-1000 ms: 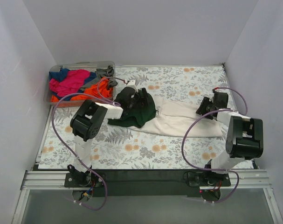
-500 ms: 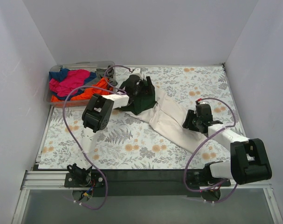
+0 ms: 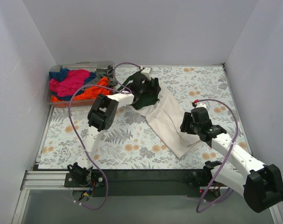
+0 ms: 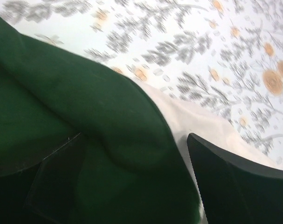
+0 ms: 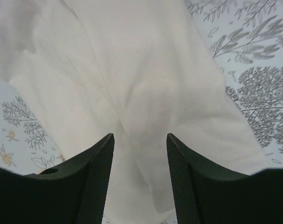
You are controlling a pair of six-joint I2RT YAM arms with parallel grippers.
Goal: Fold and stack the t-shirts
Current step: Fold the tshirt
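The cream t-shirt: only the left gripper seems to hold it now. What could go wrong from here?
1. The cream t-shirt lies twisted and bunched between the grippers; a fold made now would likely be crooked.
2. The right gripper pinches only a narrow ridge of cloth, which may slip out.
3. The left gripper holds a thick wad of dark green cloth, so layers could drop unevenly.

Cream t-shirt [image 3: 169, 120], green-sleeved, lies stretched diagonally; colourful t-shirts [image 3: 76, 84] heaped far-left.
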